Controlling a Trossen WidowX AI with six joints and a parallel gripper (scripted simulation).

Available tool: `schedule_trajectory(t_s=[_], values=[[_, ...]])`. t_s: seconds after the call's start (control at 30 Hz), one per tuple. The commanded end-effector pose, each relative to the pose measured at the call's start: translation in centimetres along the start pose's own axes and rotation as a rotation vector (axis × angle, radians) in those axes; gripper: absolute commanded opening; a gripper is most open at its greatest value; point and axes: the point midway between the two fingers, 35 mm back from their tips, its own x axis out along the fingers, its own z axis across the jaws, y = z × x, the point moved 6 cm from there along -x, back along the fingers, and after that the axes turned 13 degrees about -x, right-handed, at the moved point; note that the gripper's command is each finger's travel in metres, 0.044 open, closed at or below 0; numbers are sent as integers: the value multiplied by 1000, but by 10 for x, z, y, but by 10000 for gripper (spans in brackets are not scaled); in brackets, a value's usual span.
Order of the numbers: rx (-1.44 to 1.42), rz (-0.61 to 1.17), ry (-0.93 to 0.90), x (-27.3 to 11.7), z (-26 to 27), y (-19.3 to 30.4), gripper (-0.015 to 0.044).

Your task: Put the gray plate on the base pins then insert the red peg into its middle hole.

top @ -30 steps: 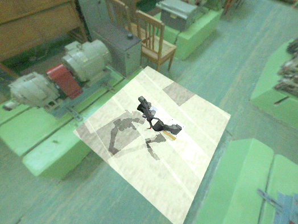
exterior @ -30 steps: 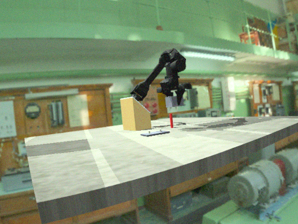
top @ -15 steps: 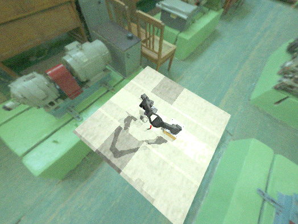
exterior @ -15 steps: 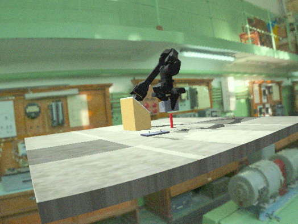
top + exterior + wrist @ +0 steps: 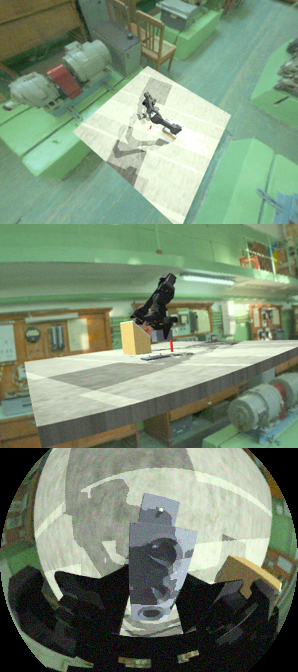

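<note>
My gripper (image 5: 165, 335) (image 5: 152, 567) is shut on the gray plate (image 5: 157, 336) (image 5: 141, 565), which hangs above the table. In the wrist view the plate lies between both fingers, with patchy shadow over its holes. The base (image 5: 148, 358) (image 5: 170, 504) lies flat on the table, lower than the plate. In the wrist view the plate covers its near part, and one pin (image 5: 160, 510) shows past the plate's far edge. The red peg (image 5: 150, 127) (image 5: 171, 346) stands upright on the table beside the base, apart from the gripper. It is hidden in the wrist view.
A tan wooden block (image 5: 169, 135) (image 5: 128, 339) (image 5: 250, 576) with a sloped top stands near the arm's foot, left of the base in the exterior view. The arm's shadow falls across the table (image 5: 182, 159) (image 5: 85, 406).
</note>
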Motion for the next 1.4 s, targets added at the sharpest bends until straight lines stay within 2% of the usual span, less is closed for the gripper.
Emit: schedule_trajectory(t_s=[0.0,0.4,1.37], values=[[36,-3,1,6,-5,-14,0],[110,-1,1,24,-19,-44,0],[111,-1,1,26,-20,-45,0]])
